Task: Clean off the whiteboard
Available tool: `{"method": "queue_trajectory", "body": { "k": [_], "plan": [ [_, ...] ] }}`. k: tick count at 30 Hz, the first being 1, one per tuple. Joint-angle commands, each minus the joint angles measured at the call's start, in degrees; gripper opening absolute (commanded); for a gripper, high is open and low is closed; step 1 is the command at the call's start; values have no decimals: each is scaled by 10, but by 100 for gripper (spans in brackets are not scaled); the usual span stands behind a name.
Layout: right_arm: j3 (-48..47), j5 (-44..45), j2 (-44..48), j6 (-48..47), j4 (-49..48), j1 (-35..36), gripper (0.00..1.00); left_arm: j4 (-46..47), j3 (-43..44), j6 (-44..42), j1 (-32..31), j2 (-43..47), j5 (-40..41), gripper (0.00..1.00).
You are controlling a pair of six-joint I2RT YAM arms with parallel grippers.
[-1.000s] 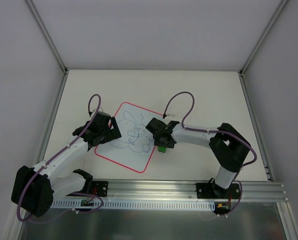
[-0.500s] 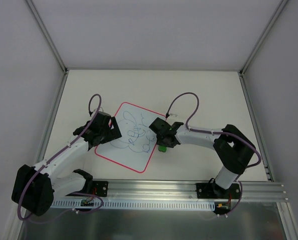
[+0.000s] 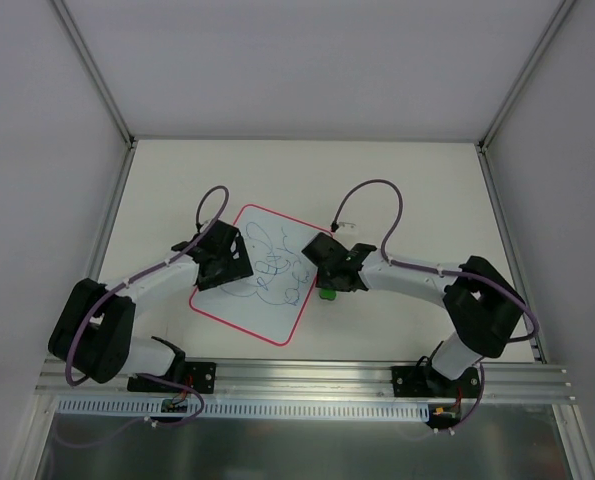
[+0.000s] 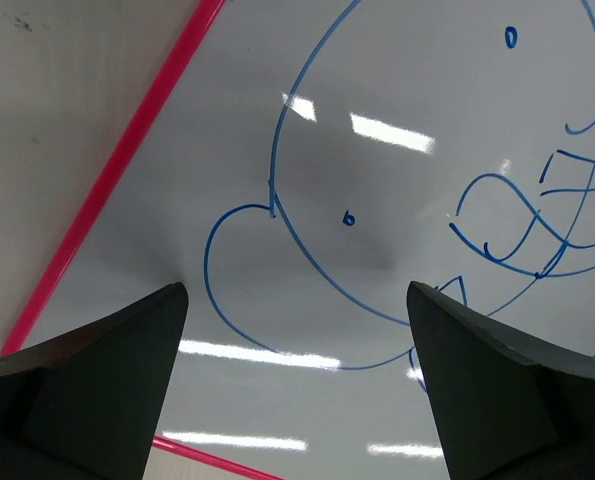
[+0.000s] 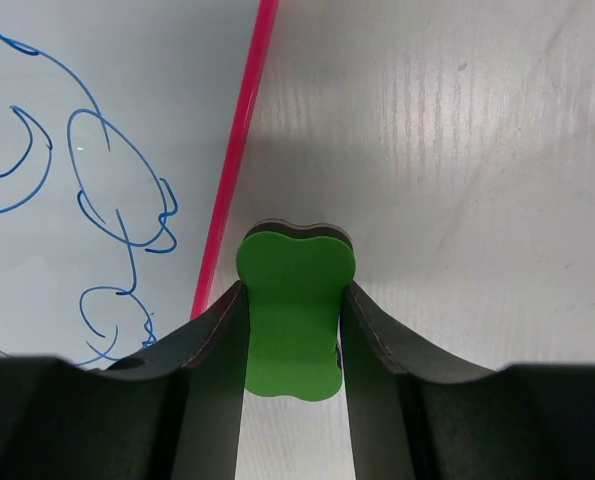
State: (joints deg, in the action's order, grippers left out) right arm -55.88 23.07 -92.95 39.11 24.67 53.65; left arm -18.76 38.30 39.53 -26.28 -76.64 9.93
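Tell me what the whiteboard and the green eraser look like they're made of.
The whiteboard looks like a smooth, glossy coated sheet: lights reflect off it as sharp bright streaks. The green eraser is probably matte foam, since it shows no shine and has soft rounded edges. A dark layer beneath it may be felt.

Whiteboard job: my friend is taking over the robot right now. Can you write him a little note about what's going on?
Left gripper: open and empty, over the left part of the whiteboard.
Right gripper: shut on the green eraser, over the table just off the board's red right edge.
Done: the eraser is gripped.
Left: blue scribbles cover the board and none look wiped. Bring the eraser onto the board and rub them all off.
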Motion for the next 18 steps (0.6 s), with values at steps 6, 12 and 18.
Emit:
{"method": "queue_trajectory", "body": {
  "k": [6, 12, 18],
  "plan": [
    [0, -4, 40, -95, -3, -1, 20, 17, 79, -38, 18, -58, 67, 94],
    [0, -20, 53, -135, -4, 0, 20, 16, 123, -60, 68, -119, 77, 90],
    [0, -28, 59, -152, -6, 1, 21, 16, 151, -75, 103, -163, 56, 81]
  ]
}}
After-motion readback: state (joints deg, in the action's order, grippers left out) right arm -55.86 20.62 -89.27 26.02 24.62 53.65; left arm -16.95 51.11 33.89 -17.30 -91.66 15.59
